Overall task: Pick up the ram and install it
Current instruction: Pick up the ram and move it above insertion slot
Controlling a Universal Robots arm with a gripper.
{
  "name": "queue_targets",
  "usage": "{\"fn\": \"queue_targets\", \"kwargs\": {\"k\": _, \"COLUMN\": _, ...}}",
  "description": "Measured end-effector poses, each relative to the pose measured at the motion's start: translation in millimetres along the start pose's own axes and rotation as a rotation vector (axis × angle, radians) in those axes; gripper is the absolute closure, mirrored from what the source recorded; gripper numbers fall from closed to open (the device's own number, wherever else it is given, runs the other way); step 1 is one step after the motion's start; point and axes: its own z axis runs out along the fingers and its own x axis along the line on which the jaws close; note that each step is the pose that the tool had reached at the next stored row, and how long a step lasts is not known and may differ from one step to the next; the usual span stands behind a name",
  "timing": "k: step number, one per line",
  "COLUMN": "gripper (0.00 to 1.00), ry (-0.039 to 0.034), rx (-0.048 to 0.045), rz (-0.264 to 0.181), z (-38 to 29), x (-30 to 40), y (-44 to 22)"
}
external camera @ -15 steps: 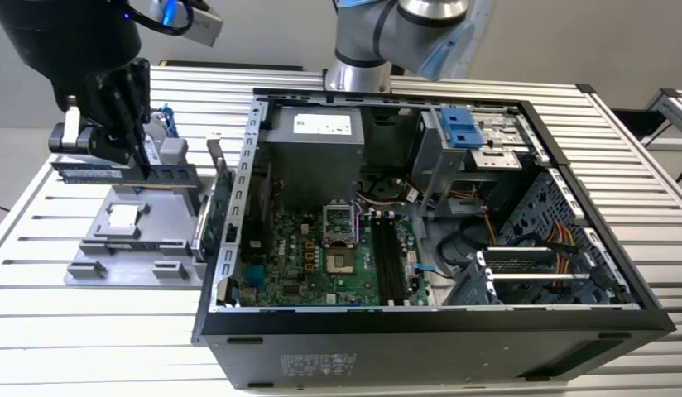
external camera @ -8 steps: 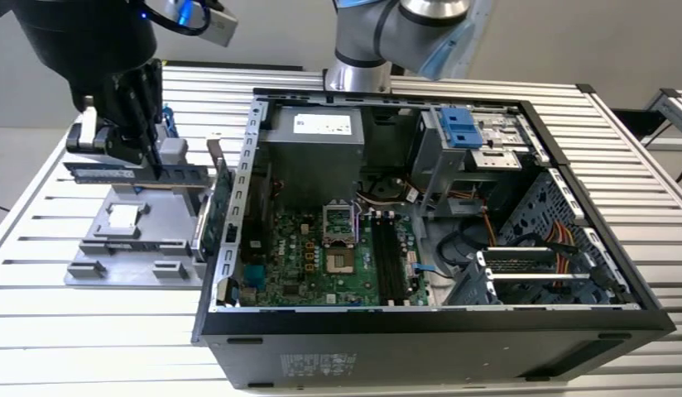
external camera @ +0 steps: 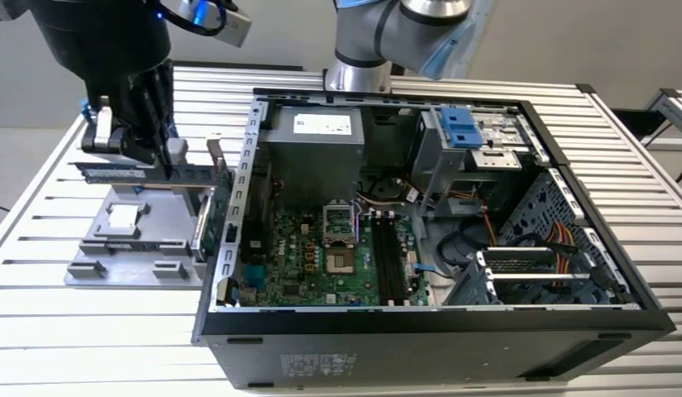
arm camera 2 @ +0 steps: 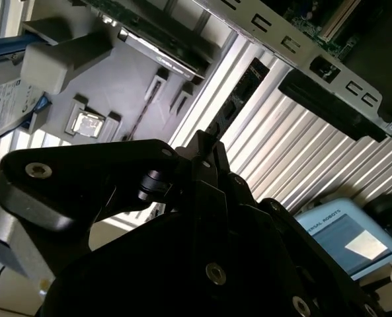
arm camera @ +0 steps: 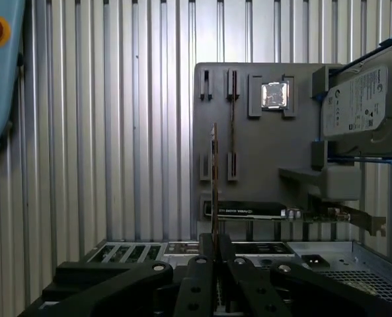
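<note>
Nearest me, the open computer case (external camera: 429,327) lies on its side. The long black memory slots (external camera: 383,256) on its motherboard (external camera: 308,256) look empty, so I judge nothing is installed yet.

Beside the case, on the exterior view's left, is the grey parts holder (external camera: 120,248). The gripper (arm camera: 215,249) hangs over its far half with the ram (arm camera: 214,172) already in hand. The jaws are closed tight on the stick's two flat faces, and it juts out from between them. In the first wrist view it shows edge-on as a thin line, and it looks lifted clear of the holder's grooves. So the pick-up looks done. The carry across to the case and the seating in a slot are left.

Several things are hard to judge. I cannot tell how high the ram sits above the holder. The stretch of it inside the jaws is covered by the fingers (arm camera: 197,271). The neighbouring groove (arm camera: 232,125) may hold a second stick or be bare. Farther along the holder are a small square chip (arm camera: 274,94) and the silver hard drive (arm camera: 361,99), which is cut off at the edge of the first wrist view
</note>
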Motion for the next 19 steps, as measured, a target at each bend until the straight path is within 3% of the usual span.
{"fn": "queue_targets", "kwargs": {"k": 19, "gripper": 1.00, "ry": 0.0000, "rx": -0.0006, "rz": 0.000, "z": -1.7, "x": -0.6, "y": -26.6}}
